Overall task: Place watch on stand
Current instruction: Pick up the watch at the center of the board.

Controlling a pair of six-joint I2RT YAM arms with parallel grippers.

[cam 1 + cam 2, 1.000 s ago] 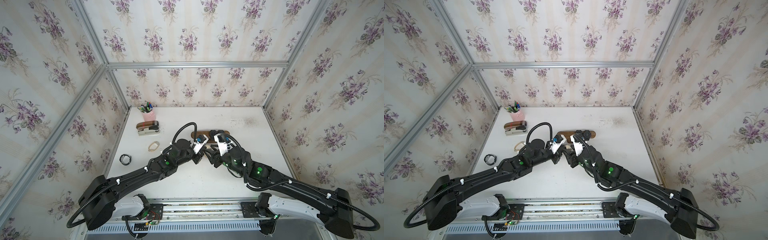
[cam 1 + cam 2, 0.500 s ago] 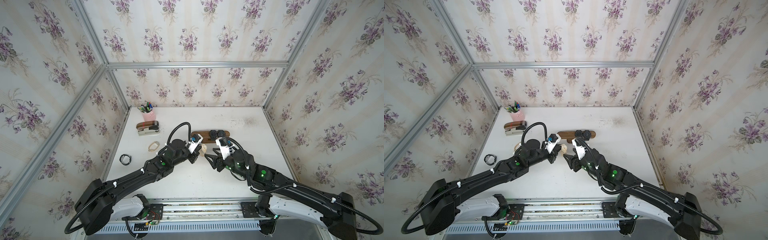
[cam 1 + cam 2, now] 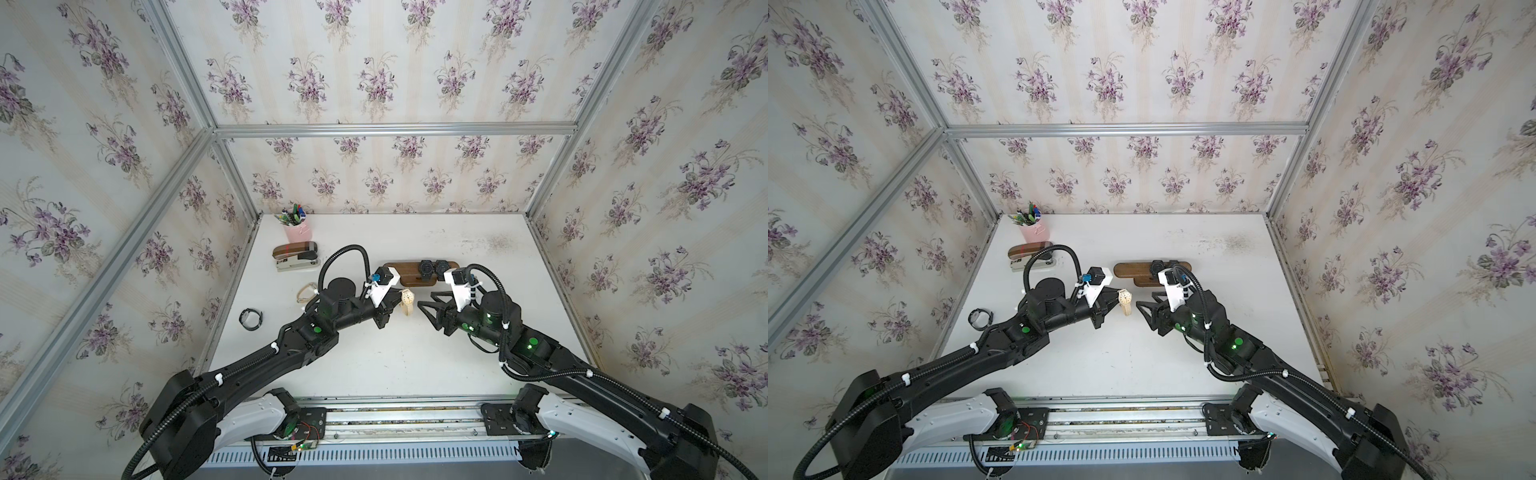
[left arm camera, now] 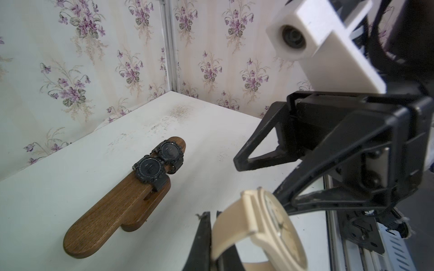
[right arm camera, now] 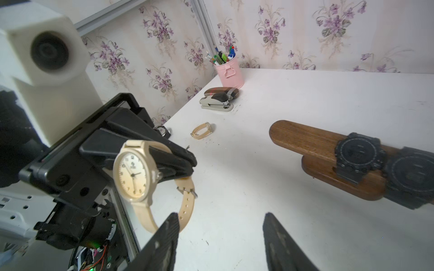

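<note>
Watch in the air, cream strap and pale dial, pinched by its strap in the clamped-shut left gripper and held above the table, short of the stand and not touching it. Facing it, the right gripper is seen with jaws spread and nothing between them (a handover or a steadying grab could be intended, though that is only a guess). Two black watches are already wrapped round one end of the stand's bar; the other end is bare. So the pickup is judged done, while the carry to the bar and the seating of the strap over it are left.
</note>
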